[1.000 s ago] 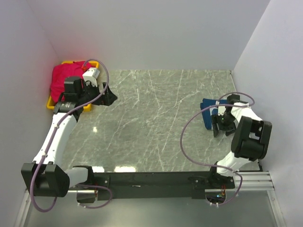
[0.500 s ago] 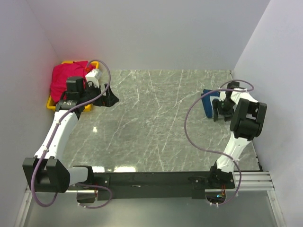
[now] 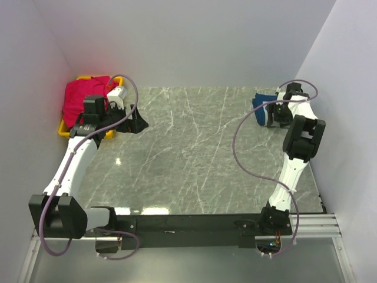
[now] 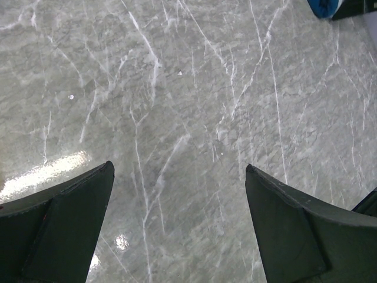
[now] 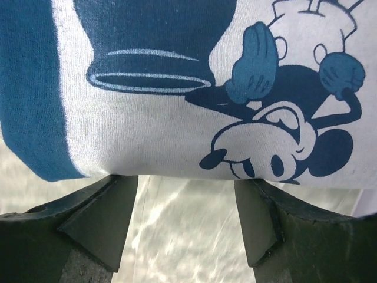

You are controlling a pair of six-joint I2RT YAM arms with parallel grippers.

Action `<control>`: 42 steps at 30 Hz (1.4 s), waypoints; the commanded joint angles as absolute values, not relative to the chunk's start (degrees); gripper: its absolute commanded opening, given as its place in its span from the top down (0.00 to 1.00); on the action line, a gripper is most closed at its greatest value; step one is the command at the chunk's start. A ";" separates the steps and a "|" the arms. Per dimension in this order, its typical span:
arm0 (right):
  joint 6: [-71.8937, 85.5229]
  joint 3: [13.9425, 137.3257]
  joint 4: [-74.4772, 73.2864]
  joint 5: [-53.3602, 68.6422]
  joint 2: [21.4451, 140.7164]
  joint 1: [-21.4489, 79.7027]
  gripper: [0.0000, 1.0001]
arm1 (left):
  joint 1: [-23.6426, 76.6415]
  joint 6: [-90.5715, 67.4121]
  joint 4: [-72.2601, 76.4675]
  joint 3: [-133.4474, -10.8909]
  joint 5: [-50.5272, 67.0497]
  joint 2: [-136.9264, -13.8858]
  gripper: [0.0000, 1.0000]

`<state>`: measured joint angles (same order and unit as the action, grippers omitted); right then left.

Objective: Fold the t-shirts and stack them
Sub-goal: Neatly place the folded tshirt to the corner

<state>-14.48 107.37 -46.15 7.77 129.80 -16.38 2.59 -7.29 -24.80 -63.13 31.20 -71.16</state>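
Surface: a grey marble-veined table point(image 3: 194, 159) closed in by plain white walls point(image 3: 177, 41) on three sides.
Navy t-shirt point(image 3: 261, 101): folded at the far right corner of the table, close to the right wall, lying on the marble.
Its print: the right wrist view shows a white panel on the blue cloth with a cartoon mouse point(image 5: 283, 141) drawn in navy, seen upside down.
Right gripper point(image 5: 185, 183): right at the near edge of the navy shirt, fingers apart with bare marble showing between them. The cloth lies just past the fingertips; whether they touch it I cannot tell.
Red-pink t-shirt point(image 3: 82, 97): heaped in the far left corner, piled in and over the yellow bin point(image 3: 63, 128), well apart from the navy one.
Left gripper point(image 4: 178, 168): just right of the bin, fingers spread as wide as they go, nothing between them but bare marble.
Left wrist view: a scrap of the navy shirt shows at the top right corner, far across the table.
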 commanded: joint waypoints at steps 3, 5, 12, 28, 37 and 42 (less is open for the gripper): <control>-16.17 116.53 -46.23 7.65 134.20 -16.08 0.27 | 2.64 -7.03 -24.96 -65.39 32.34 -71.89 0.01; -16.87 118.47 -45.79 7.21 135.78 -15.73 0.26 | 2.64 -7.03 -24.78 -65.48 32.17 -72.16 0.00; -17.40 122.25 -43.69 6.94 138.51 -15.29 0.25 | 2.64 -7.03 -25.49 -65.30 32.08 -73.91 0.01; -15.73 130.96 -41.75 4.04 141.78 -12.57 0.22 | 2.64 -7.47 -27.07 -67.23 30.41 -75.76 0.01; -16.61 118.59 -45.25 9.48 120.45 -12.74 0.21 | 2.55 -3.70 -37.17 -75.67 31.90 -79.98 0.01; -17.93 109.28 -51.04 15.72 107.16 -12.48 0.21 | 2.55 -3.78 -35.95 -72.34 28.66 -77.96 0.01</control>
<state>-16.64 112.81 -46.76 10.35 118.19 -12.51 2.59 -5.26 -34.54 -73.19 29.91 -79.96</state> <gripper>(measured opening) 0.790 0.995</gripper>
